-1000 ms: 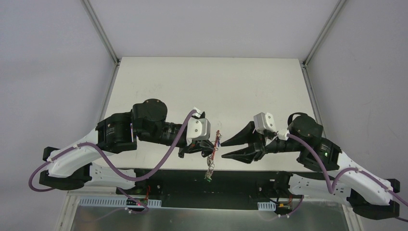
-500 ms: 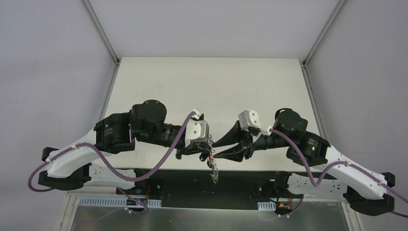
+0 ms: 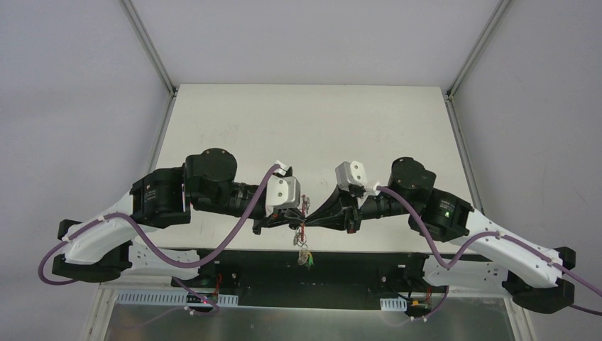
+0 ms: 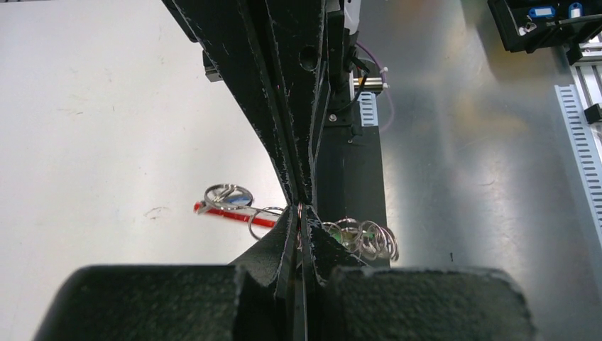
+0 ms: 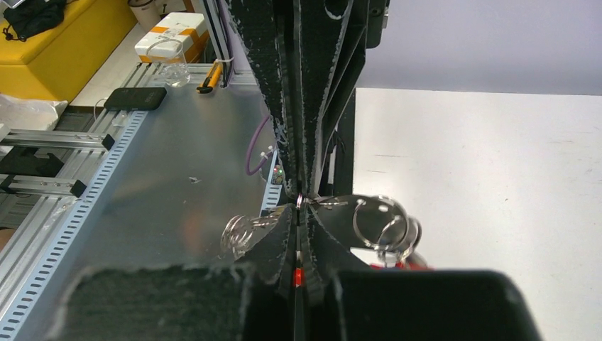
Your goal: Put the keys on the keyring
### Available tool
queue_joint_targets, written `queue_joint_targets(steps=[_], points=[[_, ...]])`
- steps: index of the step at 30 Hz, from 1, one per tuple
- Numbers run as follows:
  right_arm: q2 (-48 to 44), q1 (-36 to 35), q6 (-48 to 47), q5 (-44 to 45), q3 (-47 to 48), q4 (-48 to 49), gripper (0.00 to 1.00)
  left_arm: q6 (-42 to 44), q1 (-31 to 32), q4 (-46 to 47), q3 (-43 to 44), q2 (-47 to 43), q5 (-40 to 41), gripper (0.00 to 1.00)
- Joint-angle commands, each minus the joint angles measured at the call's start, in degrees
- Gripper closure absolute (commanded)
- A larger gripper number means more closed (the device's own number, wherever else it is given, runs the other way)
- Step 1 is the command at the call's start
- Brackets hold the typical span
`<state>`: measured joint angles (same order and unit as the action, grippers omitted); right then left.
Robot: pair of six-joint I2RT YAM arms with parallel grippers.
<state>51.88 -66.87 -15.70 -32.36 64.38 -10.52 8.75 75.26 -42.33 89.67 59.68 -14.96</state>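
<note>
Left gripper [image 4: 301, 231] and right gripper [image 5: 299, 220] meet tip to tip over the table's [image 3: 305, 128] near edge, both clenched on the thin keyring [image 3: 303, 227]. The keys [image 3: 307, 257] dangle below it, past the edge. Uneven pulling could twist the wire out of either pinch, dropping the bunch off the table

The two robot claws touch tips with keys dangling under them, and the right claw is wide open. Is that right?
Not quite. The right gripper is shut, not wide open: the right wrist view shows its fingers pinched on the keyring. The rest holds: it meets the left gripper tip to tip, with the keys dangling below.
</note>
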Motion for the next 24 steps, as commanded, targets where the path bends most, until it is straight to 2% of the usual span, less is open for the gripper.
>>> queue_joint_targets(steps=[1,7,12,15,24], points=[[-0.3,-0.8,-0.7,0.5,1.6,2.4,1.00,0.9,-0.4,6.9,1.1,-1.1,3.2,1.00],[-5.6,-0.9,1.2,4.8,-5.0,12.6,1.00,0.8,-0.4,13.1,-4.7,-5.4,1.0,1.00],[-8.9,-1.1,1.2,8.2,-8.6,18.6,1.00,-0.2,-0.4,22.4,-12.1,-12.0,0.0,0.82],[-10.3,-1.2,1.1,9.2,-11.2,23.4,1.00,-0.6,-0.4,26.1,-16.0,-14.7,-0.1,0.76],[-10.2,-1.3,2.2,10.0,-15.1,35.0,1.00,-1.1,-0.4,30.3,-20.2,-14.6,1.0,0.74]])
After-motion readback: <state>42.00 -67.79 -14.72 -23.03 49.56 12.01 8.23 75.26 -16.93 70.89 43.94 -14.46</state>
